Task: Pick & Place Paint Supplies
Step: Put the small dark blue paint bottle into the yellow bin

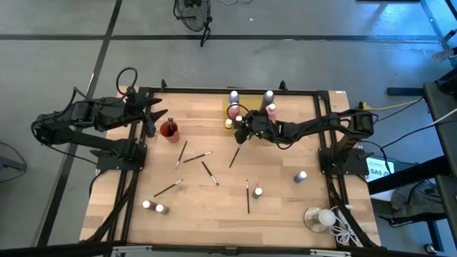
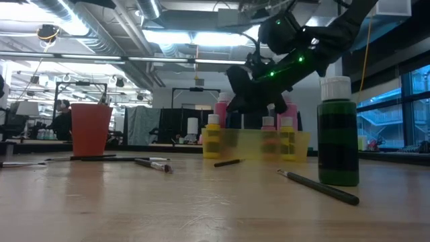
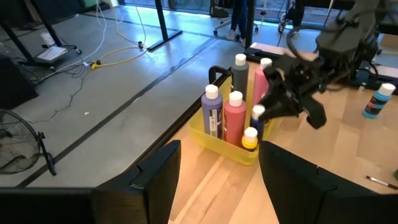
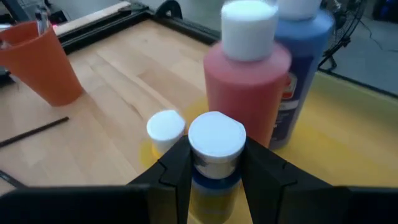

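A yellow bin (image 1: 234,113) at the table's far middle holds tall bottles: purple (image 3: 212,112), red (image 3: 234,118), grey (image 3: 240,73), pink (image 3: 261,81), and a tiny yellow one (image 3: 250,139). My right gripper (image 4: 214,163) hangs over the bin's near-left corner, shut on a small white-capped blue bottle (image 3: 258,121). My left gripper (image 3: 221,158) waits open at the far left, beside a red cup (image 1: 169,130). Thin dark brushes (image 1: 207,170) and several small bottles (image 1: 257,192) lie scattered on the table. My right gripper pinches the small blue bottle between its two fingers (image 4: 177,165), just under the white cap (image 4: 216,134). It comes from above, slanting in from the table's right. The bottle stays upright with its lower part inside the yellow bin; whether it stands on the bin's floor is hidden.
A clear round dish with a white ball and cord (image 1: 319,218) sits at the near right corner. A dark green bottle (image 2: 338,131) stands close to the low camera. A blue bottle (image 1: 300,175) stands right of centre, and two tiny bottles (image 1: 153,207) at the near left.
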`<action>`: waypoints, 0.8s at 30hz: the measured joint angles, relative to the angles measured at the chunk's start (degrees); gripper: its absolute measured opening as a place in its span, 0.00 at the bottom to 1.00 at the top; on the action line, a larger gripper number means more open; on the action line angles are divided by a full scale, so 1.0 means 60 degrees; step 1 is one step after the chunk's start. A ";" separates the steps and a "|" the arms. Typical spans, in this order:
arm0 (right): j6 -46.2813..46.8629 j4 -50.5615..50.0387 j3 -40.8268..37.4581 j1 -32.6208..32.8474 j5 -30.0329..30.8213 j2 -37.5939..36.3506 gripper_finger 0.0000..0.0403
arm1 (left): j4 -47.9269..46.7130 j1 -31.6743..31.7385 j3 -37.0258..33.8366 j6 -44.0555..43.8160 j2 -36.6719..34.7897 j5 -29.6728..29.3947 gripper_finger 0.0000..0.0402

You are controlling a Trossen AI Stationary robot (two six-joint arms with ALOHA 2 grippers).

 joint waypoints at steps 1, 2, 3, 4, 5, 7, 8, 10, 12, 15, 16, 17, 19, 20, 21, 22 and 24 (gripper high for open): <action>0.0000 -0.0007 0.0001 0.0020 -0.0010 0.0081 0.27 | 0.0053 0.0000 0.0000 0.0005 0.0000 -0.0024 0.53; -0.0024 -0.0088 -0.0010 0.0045 -0.0002 0.0123 0.27 | 0.0125 0.0000 0.0000 0.0010 0.0000 -0.0026 0.53; -0.0103 -0.0012 -0.0016 0.0069 0.0027 0.0185 0.27 | 0.0206 0.0000 0.0004 0.0011 0.0000 -0.0029 0.53; -0.0180 0.0112 -0.0011 0.0088 0.0012 0.0225 0.27 | 0.0254 0.0000 0.0007 0.0021 0.0000 -0.0029 0.53; -0.0226 0.0106 -0.0008 0.0100 0.0009 0.0233 0.27 | 0.0300 -0.0004 0.0007 0.0076 0.0000 -0.0030 0.53; -0.0255 0.0103 -0.0008 0.0107 0.0002 0.0233 0.27 | 0.0475 -0.0004 0.0007 0.0156 0.0000 -0.0032 0.53; -0.0255 0.0102 -0.0008 0.0107 -0.0005 0.0233 0.27 | 0.0505 -0.0004 0.0007 0.0164 0.0000 -0.0029 0.53; -0.0395 0.0102 -0.0008 0.0111 -0.0003 0.0233 0.27 | 0.0508 -0.0004 0.0007 0.0168 0.0000 -0.0029 0.53; -0.0506 0.0098 -0.0008 0.0114 -0.0016 0.0233 0.27 | 0.0510 -0.0004 0.0007 0.0168 0.0000 -0.0029 0.53; -0.0510 0.0088 -0.0008 0.0110 -0.0109 0.0233 0.27 | 0.0510 -0.0004 0.0007 0.0165 0.0000 -0.0029 0.53; -0.0510 0.0088 -0.0008 0.0107 -0.0119 0.0233 0.27 | 0.0510 -0.0004 0.0007 0.0160 0.0000 -0.0029 0.53; -0.0518 0.0086 -0.0008 0.0103 -0.0129 0.0233 0.27 | 0.0516 -0.0004 0.0007 0.0157 0.0000 -0.0029 0.53; -0.0552 0.0084 -0.0008 0.0090 -0.0168 0.0246 0.27 | 0.0572 -0.0004 0.0007 0.0157 0.0000 -0.0029 0.53; -0.0612 0.0132 -0.0002 0.0086 -0.0222 0.0299 0.27 | 0.0625 -0.0004 0.0007 0.0156 0.0000 -0.0029 0.53; -0.0663 0.0181 -0.0001 0.0066 -0.0304 0.0358 0.27 | 0.0679 -0.0004 0.0007 0.0149 0.0000 -0.0029 0.53; -0.0722 0.0185 -0.0001 0.0047 -0.0416 0.0405 0.27 | 0.0715 -0.0004 0.0007 0.0149 0.0000 -0.0029 0.53; -0.0761 0.0366 0.0005 0.0010 -0.0643 0.0553 0.27 | 0.0736 -0.0004 0.0007 0.0153 0.0000 -0.0029 0.53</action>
